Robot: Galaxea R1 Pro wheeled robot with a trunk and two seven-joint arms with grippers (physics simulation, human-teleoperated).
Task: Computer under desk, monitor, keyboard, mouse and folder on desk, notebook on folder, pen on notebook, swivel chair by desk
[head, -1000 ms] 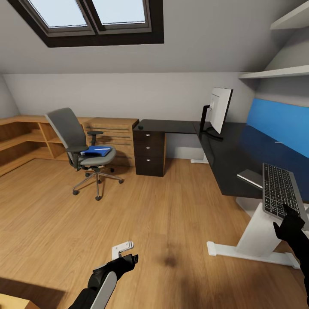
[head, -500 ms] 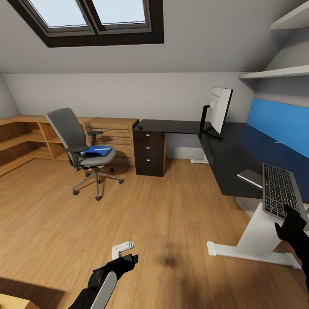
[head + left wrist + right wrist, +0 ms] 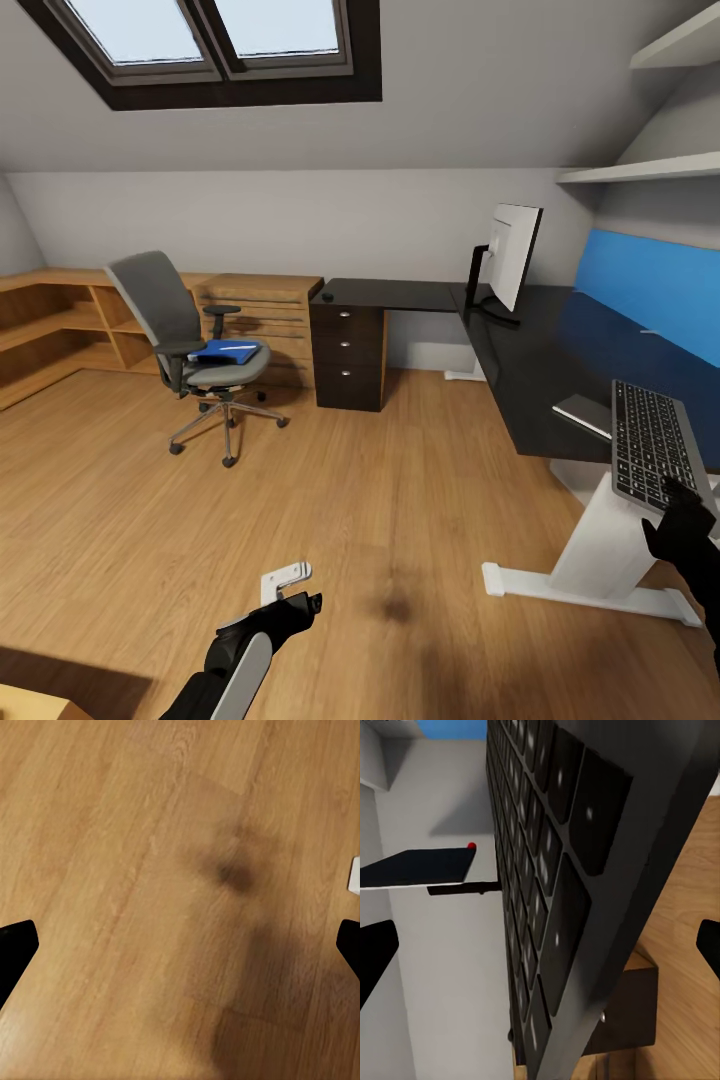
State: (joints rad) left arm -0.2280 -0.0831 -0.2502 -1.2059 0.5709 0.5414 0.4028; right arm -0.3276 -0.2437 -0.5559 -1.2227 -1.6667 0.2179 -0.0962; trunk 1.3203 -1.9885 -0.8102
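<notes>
Left hand (image 3: 300, 590): black, low over the light wood floor (image 3: 400, 520); fingers well apart with nothing between them. The left wrist view gives bare floorboards with a dark shadow patch (image 3: 236, 874) and a black fingertip at each side edge

Right hand (image 3: 680, 520): black, open at the near end of the slim dark-grey keyboard with black keys and silver edge (image 3: 655, 445). The keyboard rests on the near edge of the glossy black desk (image 3: 530, 370), partly overhanging it. The right wrist view shows the key rows (image 3: 547, 892) at close range, and beyond them the monitor edge-on with a small red light (image 3: 472, 846)

On the desk: small thin grey-white notebook (image 3: 583, 413) lying flat, just beside the keyboard; further back a wide flat monitor with white back on a thin black stand (image 3: 510, 258), upright. Blue back panel (image 3: 650, 285) along the desk's far side; white leg (image 3: 610, 530) below; black three-drawer unit (image 3: 348, 355) at the far end

Grey upholstered swivel chair with black armrests and chrome star base (image 3: 190, 345): well apart from the desk, on the floor before a low light-wood cabinet (image 3: 90, 320). Flat bright-blue folder (image 3: 226, 351) on its seat

Room: sloped grey ceiling, dark-framed skylight (image 3: 210, 45), white wall shelves (image 3: 640, 170)
</notes>
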